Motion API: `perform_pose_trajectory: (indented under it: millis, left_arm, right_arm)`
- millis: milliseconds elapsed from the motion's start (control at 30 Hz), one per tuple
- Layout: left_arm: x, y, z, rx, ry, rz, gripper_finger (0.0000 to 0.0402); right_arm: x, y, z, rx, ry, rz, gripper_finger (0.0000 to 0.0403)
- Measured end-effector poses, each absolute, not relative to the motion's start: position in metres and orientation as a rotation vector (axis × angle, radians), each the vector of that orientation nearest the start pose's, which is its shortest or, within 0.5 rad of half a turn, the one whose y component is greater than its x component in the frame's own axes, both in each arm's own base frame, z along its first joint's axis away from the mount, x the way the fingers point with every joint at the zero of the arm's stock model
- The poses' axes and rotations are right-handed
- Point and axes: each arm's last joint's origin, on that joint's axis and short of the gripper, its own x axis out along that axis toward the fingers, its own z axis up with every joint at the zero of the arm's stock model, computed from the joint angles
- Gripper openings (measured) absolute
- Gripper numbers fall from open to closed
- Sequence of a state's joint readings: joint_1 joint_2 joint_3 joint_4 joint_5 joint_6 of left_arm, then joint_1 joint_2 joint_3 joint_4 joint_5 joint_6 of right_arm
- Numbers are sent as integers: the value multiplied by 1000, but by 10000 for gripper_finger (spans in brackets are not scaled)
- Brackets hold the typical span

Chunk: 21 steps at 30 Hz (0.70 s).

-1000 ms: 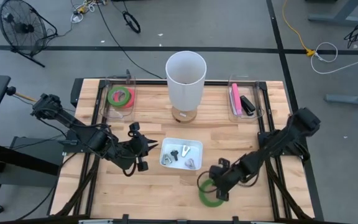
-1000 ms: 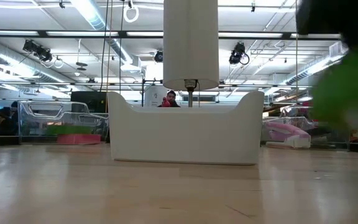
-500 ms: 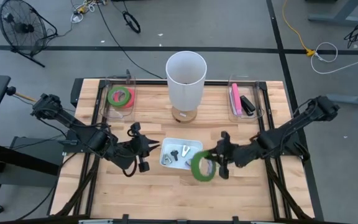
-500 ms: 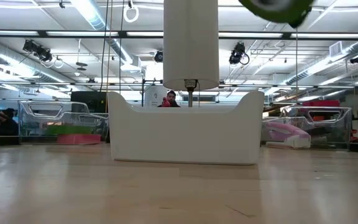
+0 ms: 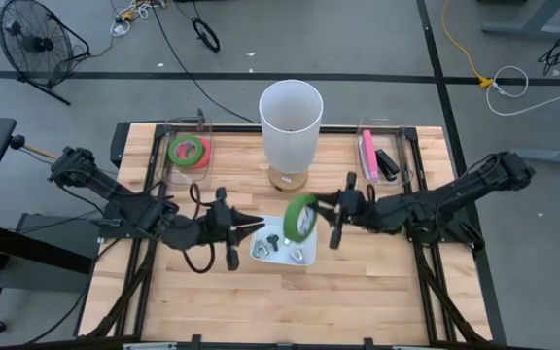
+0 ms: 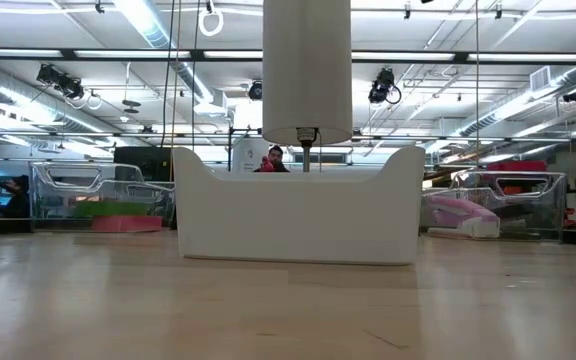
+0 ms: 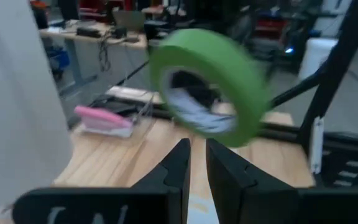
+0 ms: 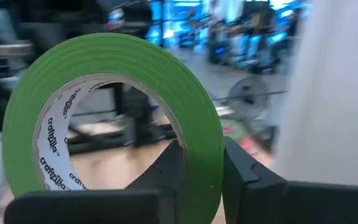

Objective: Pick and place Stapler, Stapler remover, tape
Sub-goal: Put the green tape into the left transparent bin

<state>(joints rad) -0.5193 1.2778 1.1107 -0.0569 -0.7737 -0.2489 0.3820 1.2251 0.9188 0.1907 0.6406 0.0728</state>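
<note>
Tape (image 5: pixel 300 216), pinched on edge by the right gripper (image 5: pixel 331 215), hangs directly over the white tray (image 5: pixel 306 228) (left gripper (image 5: pixel 246 227), fingers nearly together and empty, waits just beside it).

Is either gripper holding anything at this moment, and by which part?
The right gripper holds the green tape roll, its fingers pinching one side of the ring's wall. The left gripper holds nothing.

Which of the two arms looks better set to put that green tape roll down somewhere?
The right arm. Its tool already grips the green tape roll, held in the air above the white tray. The left tool is shut and empty beside the tray.
</note>
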Motion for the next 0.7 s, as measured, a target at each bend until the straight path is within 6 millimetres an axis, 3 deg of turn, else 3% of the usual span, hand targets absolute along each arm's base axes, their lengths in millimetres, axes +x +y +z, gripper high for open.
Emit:
perform_pose_trajectory:
  millis: [200,533,700]
  left_arm:
    - [261,-116,359,-129,130,176,53]
    - [269,-104,363,-150,101,107,54]
    - [277,-105,362,-155,67,73,88]
  right_arm:
    - [263,73,334,3,10,-366,55]
    - [268,73,332,-7,3,-393,55]
    - [274,72,326,-30,12,-424,55]
